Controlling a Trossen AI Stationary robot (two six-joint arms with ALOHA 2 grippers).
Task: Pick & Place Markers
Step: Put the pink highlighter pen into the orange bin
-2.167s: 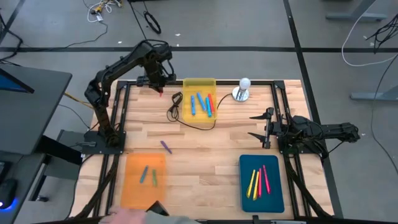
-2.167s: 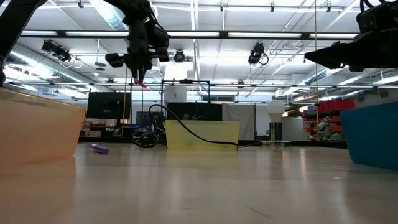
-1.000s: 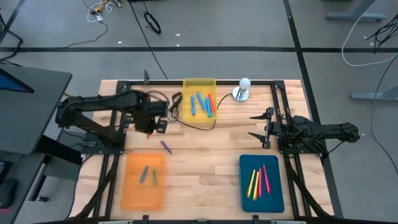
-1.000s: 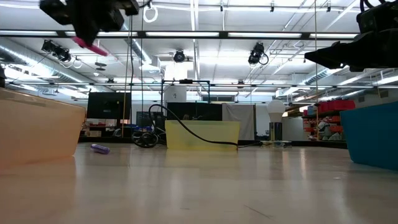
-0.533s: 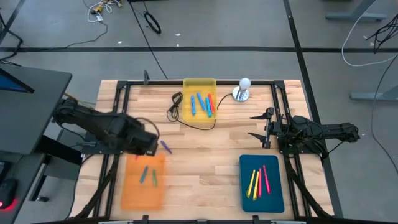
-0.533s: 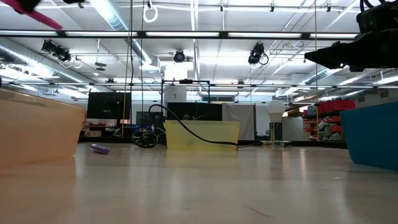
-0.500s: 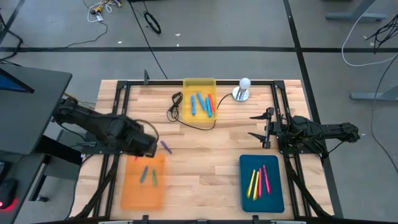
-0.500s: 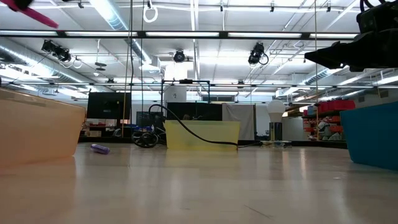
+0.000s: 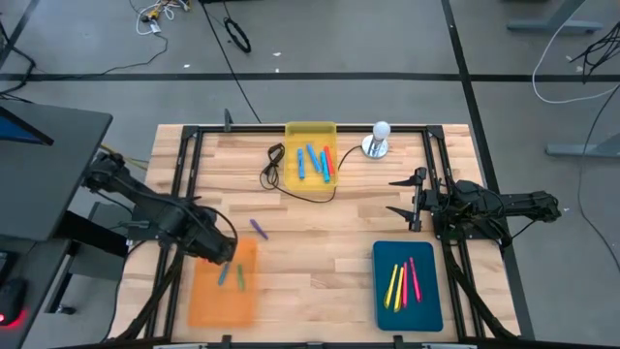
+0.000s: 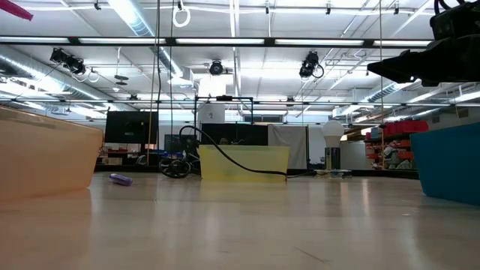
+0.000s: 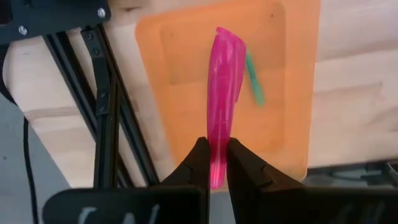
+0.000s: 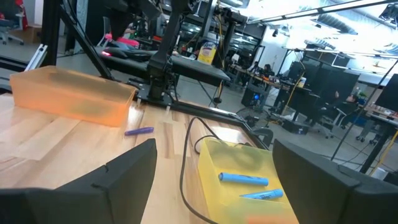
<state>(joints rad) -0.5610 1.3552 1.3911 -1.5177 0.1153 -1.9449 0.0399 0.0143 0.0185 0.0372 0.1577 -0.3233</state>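
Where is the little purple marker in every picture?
High view: purple marker on bare wood, just off a corner of the orange tray.
Low view: lying at the left, beside the orange tray.
Right wrist view: on the wood, near the orange tray.
Left wrist view: not in it; only the left hand holding a pink marker over the orange tray.
Shared landmark: the orange tray.

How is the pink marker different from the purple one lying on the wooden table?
The pink marker is pinched in the shut left claw, held in the air above the flat orange tray; the short purple marker lies loose on the bare wooden table, beside that tray, with no claw near it. They also differ in colour. Both are thin pen-like sticks, and neither is in a tray yet.
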